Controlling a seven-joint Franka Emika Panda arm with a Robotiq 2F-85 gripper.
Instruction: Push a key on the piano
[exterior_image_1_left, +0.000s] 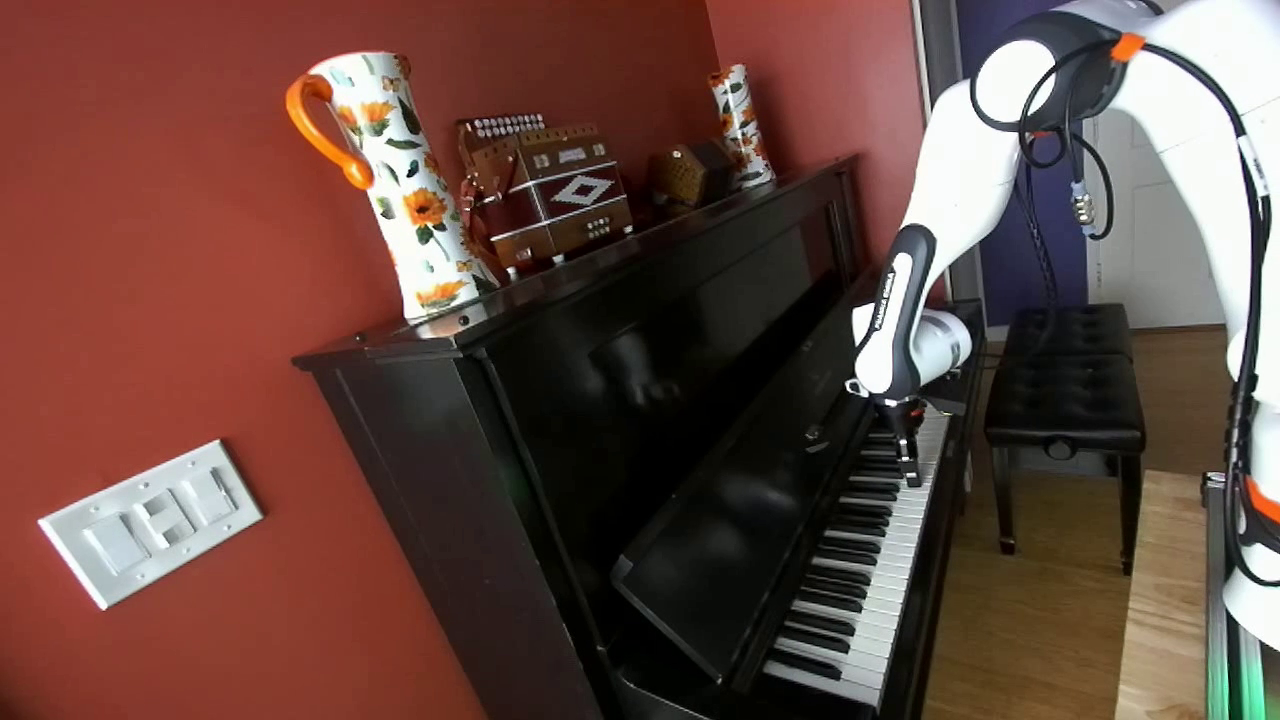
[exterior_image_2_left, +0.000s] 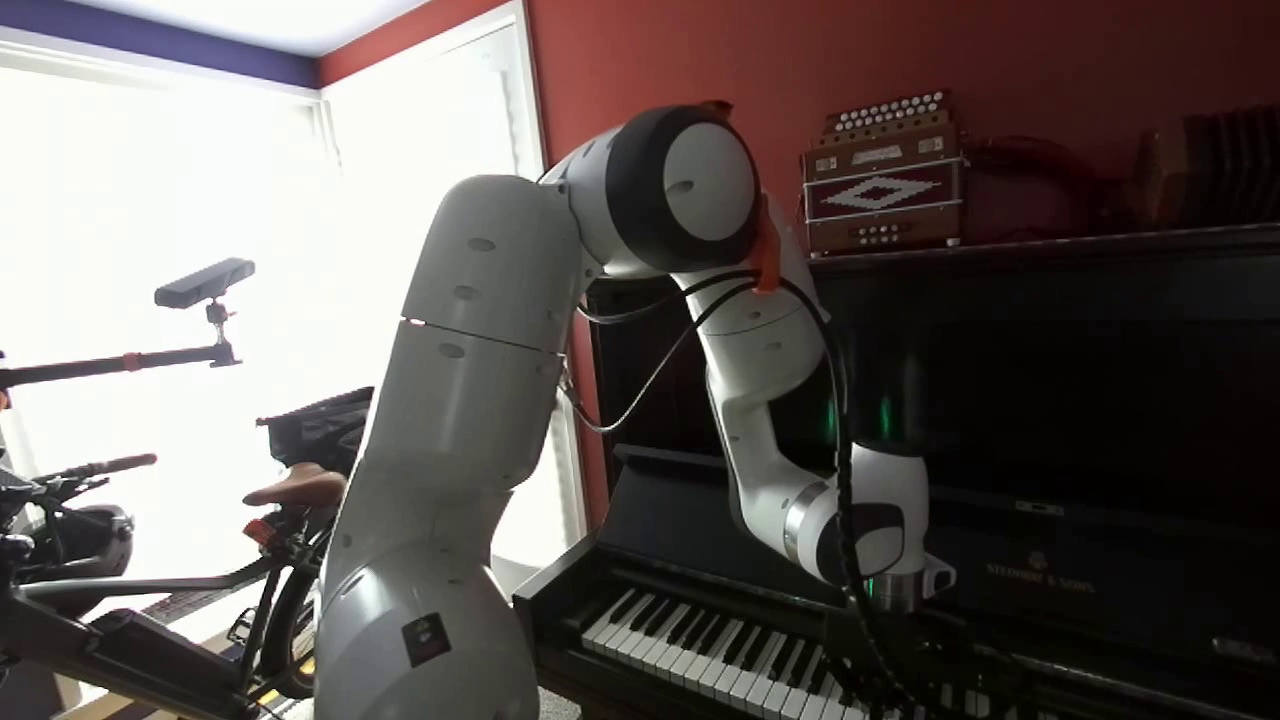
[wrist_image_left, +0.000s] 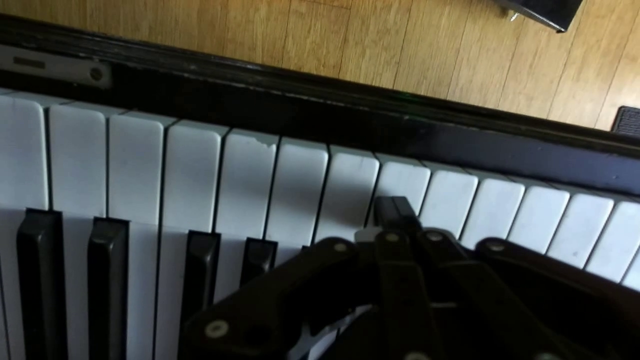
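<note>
Gripper (wrist_image_left: 395, 205) is pointing down, clenched on nothing | piano (exterior_image_1_left: 640, 440) is standing below and beside it | white key (wrist_image_left: 404, 179) is lying under it (contact unclear) | push should be centring first, then pressing straight down, sparing neighbouring keys (wrist_image_left: 350, 187)

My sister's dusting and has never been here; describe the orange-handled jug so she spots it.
Along the red wall stands a black upright piano. On its top, beside a brown accordion, at the end by the white switch plate, is a tall white floral jug. Its orange handle sets it apart: the similar floral vase farther along shows none.
</note>
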